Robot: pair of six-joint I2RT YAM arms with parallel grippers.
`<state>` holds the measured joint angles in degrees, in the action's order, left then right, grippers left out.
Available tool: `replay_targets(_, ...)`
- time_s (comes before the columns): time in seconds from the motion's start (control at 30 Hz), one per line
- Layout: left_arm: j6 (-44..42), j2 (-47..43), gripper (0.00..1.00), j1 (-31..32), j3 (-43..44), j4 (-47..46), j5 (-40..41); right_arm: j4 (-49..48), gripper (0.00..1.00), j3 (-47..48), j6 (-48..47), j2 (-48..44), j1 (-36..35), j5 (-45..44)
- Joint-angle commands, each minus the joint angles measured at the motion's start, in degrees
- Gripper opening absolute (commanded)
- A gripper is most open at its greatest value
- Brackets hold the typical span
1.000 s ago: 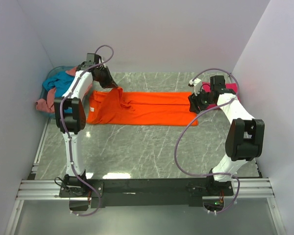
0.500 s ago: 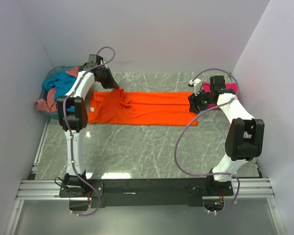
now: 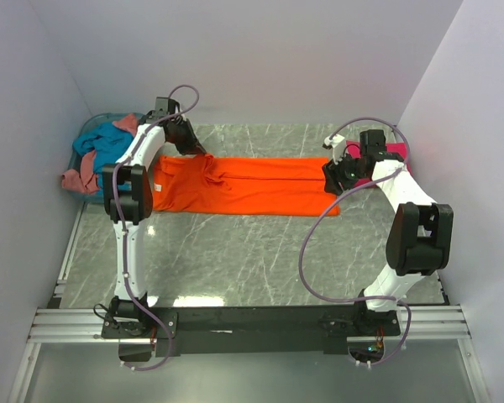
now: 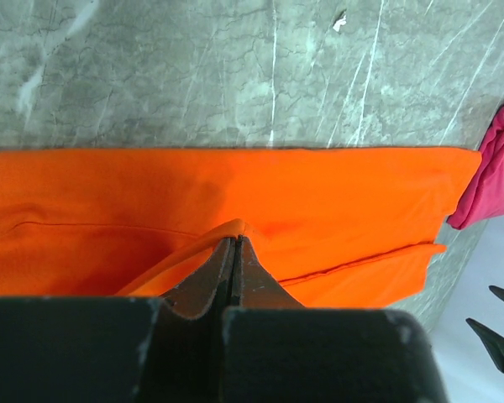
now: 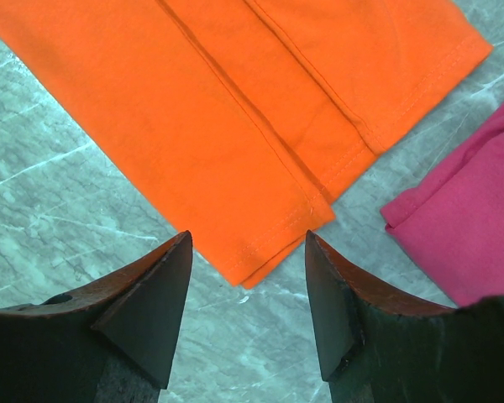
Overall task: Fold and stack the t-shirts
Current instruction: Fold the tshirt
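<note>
The left gripper [image 4: 235, 243] pinches a fold of the orange t-shirt [image 4: 319, 193]; the right gripper [image 5: 248, 237], jaws spread, hovers over its hem corner.

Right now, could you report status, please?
Left hand shut on orange t-shirt. Right hand open above its hem corner. Magenta t-shirt lies close by.

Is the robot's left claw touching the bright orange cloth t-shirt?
Touching. The left wrist view shows the left gripper shut on a raised fold of the bright orange cloth t-shirt.
</note>
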<state>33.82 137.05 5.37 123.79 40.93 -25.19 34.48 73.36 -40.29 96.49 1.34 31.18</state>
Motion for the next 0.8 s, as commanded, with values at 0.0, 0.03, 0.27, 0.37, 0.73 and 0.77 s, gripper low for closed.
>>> replay_targets(0.0, 0.7, 0.2, 0.01, 0.3, 3.0, -2.0, 0.1, -0.7, 0.63, -0.5, 0.1, -0.6, -0.4, 1.2)
replay_targets(0.03, 0.7, 0.2, 0.0, 0.3, 3.0, -2.0, 0.1, -0.7, 0.63, -0.5, 0.1, -0.6, -0.4, 1.2)
replay_targets(0.27, 0.0, -1.3, 0.01, 0.3, 2.3, -1.9, 0.4, -0.4, 0.63, -0.6, -0.1, -0.9, -0.4, 1.3)
replay_targets(0.37, -0.3, -2.8, 0.0, 0.3, 1.4, -2.2, 0.8, -0.2, 0.64, -0.7, -0.1, -1.0, -0.4, 1.3)
replay_targets(0.73, -0.1, -1.5, 0.01, 0.2, 1.8, -1.6, 0.4, 0.1, 0.64, -0.9, -0.3, -1.7, -0.4, 1.0)
replay_targets(0.77, 0.0, -1.4, 0.01, 0.1, 1.9, -1.7, 0.2, 0.2, 0.64, -0.8, -0.3, -1.7, -0.4, 0.9)
